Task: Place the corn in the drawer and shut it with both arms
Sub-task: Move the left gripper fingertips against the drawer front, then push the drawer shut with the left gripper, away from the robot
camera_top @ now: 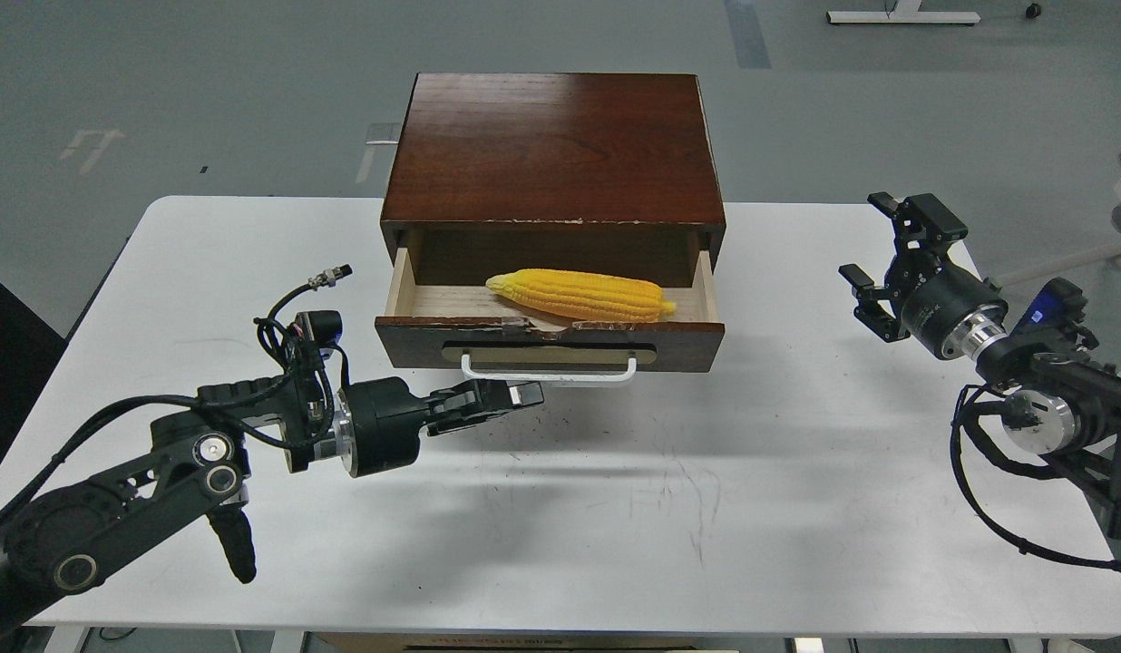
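The left gripper (521, 395) sits low of centre in the frame, its fingers drawn close together with nothing between them, the tips pointing right and ending just below the middle of the drawer handle (549, 370). Whether a tip touches the handle cannot be told. Behind it the left arm (161, 472) runs down to the lower left corner, looped with black cable.

The right gripper (873, 263) is at the right of the frame, well apart from the drawer, fingers spread wide and empty, pointing up and to the left. The right arm (1050, 399) leaves the frame at the right edge (a silver joint shows behind the wrist).

The drawer (551, 340) is pulled out toward the bottom of the frame, in the centre. Its dark front carries the white handle on a tan plate, and the top edge of the front is chipped. The corn (579, 295) lies inside on the pale wood floor, lengthwise across the drawer, tapered end toward the left, close behind the front panel. The cabinet (553, 150) above it is dark brown with a glossy top.

All of this rests on the white counter (615, 526), scuffed with faint marks near the middle; grey floor (207, 91) fills the top of the frame.
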`<state>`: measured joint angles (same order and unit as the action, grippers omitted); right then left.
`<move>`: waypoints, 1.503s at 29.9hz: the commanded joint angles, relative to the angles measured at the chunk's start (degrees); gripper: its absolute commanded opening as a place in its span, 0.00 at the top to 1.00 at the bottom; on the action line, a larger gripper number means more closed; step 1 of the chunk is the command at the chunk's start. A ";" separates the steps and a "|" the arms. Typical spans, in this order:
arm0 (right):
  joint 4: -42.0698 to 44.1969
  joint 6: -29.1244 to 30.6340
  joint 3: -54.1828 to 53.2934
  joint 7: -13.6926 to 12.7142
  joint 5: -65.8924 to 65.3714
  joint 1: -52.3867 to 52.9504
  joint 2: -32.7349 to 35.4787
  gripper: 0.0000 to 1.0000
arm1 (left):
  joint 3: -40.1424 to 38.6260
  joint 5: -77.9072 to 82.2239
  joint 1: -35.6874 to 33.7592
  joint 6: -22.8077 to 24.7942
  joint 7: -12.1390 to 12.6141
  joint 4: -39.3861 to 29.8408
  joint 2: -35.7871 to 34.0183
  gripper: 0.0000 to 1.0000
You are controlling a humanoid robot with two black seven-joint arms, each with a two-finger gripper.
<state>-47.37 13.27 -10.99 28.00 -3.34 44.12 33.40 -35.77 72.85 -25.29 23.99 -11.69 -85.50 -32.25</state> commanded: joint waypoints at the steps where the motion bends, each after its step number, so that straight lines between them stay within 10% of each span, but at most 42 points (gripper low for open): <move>1: 0.00 0.00 0.00 0.00 0.00 0.00 -0.01 0.00 | 0.00 -0.51 -0.11 -0.17 0.00 1.21 0.34 1.00; 45: -0.09 -0.09 0.00 0.00 0.00 -1.49 0.08 0.00 | -1.58 -6.14 -4.94 3.87 -0.09 11.85 4.56 1.00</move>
<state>-47.46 13.27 -10.99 28.00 -3.34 42.62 33.48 -37.29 66.72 -30.26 27.17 -11.82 -73.70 -27.60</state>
